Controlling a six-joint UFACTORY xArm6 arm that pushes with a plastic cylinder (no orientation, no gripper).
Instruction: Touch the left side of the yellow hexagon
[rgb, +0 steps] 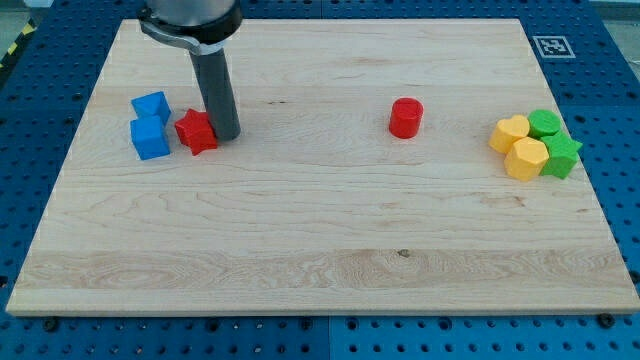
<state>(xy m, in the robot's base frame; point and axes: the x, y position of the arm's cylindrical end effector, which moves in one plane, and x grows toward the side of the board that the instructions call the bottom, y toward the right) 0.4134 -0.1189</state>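
The yellow hexagon (526, 158) lies at the view's right, in a tight cluster with a yellow heart (508, 133) above-left of it, a green round block (545, 124) above it and a green star (561, 156) on its right. My tip (226, 134) stands far off at the view's left, touching the right side of a red star (198, 131). The hexagon's left side is free of other blocks.
Two blue blocks lie left of the red star: a blue cube (150, 138) and a blue angular block (151, 106) above it. A red cylinder (406, 118) stands between my tip and the yellow hexagon. The wooden board (320, 260) rests on a blue pegboard.
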